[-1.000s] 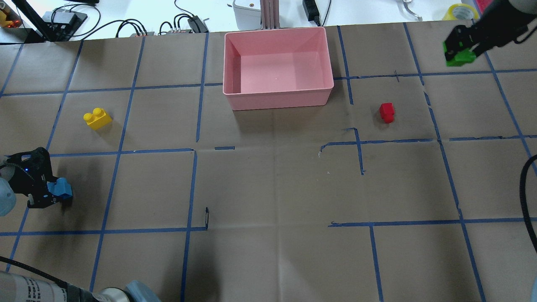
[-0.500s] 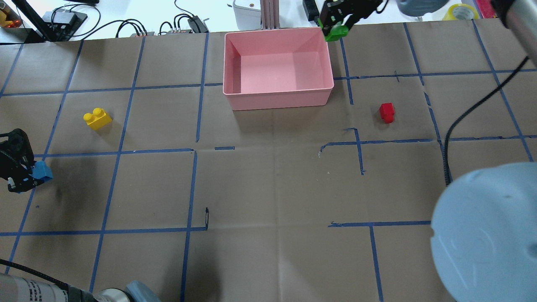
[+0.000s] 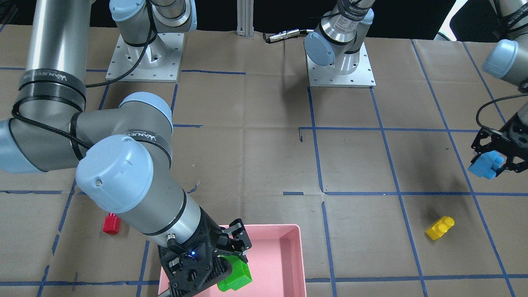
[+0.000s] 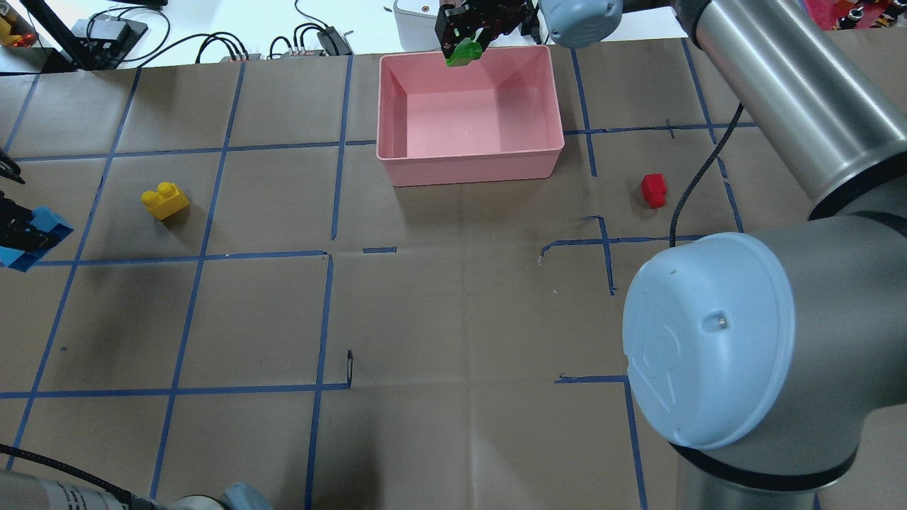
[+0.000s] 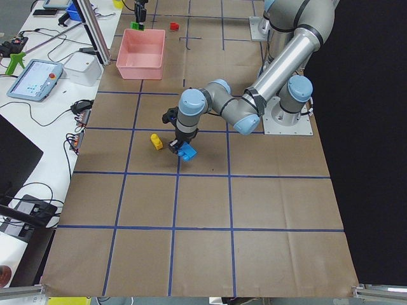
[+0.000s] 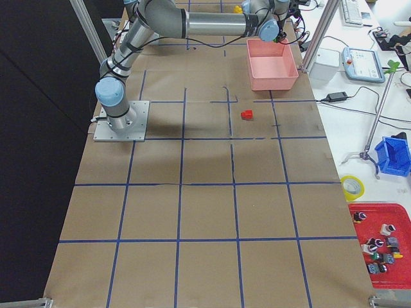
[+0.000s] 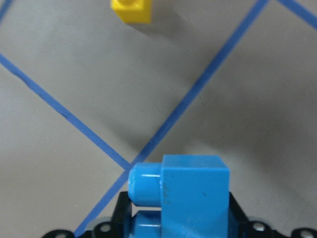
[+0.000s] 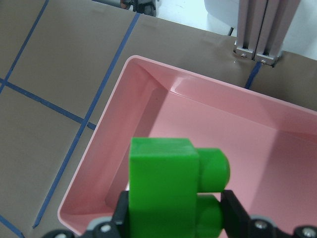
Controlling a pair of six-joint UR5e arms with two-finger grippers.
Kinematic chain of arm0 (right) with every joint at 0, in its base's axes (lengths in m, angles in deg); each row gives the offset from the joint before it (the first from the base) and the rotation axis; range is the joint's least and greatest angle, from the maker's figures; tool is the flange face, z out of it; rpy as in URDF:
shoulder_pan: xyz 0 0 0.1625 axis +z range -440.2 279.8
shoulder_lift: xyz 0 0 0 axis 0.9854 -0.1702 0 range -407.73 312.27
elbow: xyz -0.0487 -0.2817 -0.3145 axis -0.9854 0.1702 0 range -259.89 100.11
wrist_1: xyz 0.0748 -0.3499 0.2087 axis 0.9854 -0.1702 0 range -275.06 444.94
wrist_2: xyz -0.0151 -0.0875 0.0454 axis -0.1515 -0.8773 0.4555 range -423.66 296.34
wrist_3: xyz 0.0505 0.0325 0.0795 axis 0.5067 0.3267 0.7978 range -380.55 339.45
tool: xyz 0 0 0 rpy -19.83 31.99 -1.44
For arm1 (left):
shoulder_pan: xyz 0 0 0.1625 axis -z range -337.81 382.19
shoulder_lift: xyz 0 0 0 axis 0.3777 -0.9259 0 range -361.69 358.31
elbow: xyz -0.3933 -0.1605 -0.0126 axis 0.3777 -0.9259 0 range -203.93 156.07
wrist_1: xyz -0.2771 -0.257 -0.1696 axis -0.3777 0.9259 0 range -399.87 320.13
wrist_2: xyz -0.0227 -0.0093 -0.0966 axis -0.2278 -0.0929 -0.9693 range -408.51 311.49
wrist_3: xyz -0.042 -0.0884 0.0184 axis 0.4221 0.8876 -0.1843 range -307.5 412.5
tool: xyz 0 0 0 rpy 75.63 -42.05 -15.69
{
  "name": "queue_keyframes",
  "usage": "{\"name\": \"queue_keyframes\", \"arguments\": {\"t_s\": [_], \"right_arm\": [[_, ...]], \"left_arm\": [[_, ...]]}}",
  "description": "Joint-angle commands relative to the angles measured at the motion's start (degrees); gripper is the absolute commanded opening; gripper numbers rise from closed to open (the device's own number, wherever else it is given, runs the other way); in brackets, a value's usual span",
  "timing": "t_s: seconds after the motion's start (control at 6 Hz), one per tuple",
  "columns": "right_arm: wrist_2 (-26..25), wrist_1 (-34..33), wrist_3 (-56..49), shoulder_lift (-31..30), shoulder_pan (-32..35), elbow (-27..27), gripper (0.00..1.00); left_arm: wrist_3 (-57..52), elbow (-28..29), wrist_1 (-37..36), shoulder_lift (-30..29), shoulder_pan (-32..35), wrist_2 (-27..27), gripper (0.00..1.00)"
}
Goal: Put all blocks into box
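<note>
My right gripper [image 4: 464, 42] is shut on the green two-stud block [image 4: 464, 54] and holds it above the far edge of the pink box [image 4: 468, 168]. The right wrist view shows the green block [image 8: 168, 183] over the box's empty floor [image 8: 257, 144]. My left gripper [image 3: 493, 163] is shut on the light-blue block [image 3: 486, 166] and holds it off the table at the far left. The light-blue block also shows in the overhead view [image 4: 37, 228]. The yellow block [image 4: 164, 200] lies on the table left of the box. The red block [image 4: 653, 190] lies right of the box.
My right arm's elbow [image 4: 708, 340] fills the overhead view's lower right. Cables and devices [image 4: 319, 39] and an aluminium post [image 4: 453, 21] stand beyond the table's far edge. A tape roll [image 6: 352, 187] and parts trays [image 6: 385, 247] sit on the side bench.
My right gripper has carried the green block left, from beyond the box's far right corner to over its far edge. My left gripper has moved further left and away with the light-blue block.
</note>
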Motion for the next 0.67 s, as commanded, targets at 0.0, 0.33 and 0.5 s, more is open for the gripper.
{"name": "queue_keyframes", "arguments": {"t_s": [0.0,0.33,0.5], "right_arm": [[-0.03,2.49,-0.76,-0.04,0.39,-0.70,1.00],[-0.20,3.73,-0.77,-1.17,-0.66,-0.79,1.00],[-0.90,7.31,-1.72,-4.23,-2.49,-0.87,1.00]], "left_arm": [[21.72,11.29,13.36,0.07,6.74,-0.28,0.10],[43.17,21.14,23.14,-0.53,15.70,0.50,0.10],[51.19,23.97,23.44,-2.02,21.05,2.16,0.10]]}}
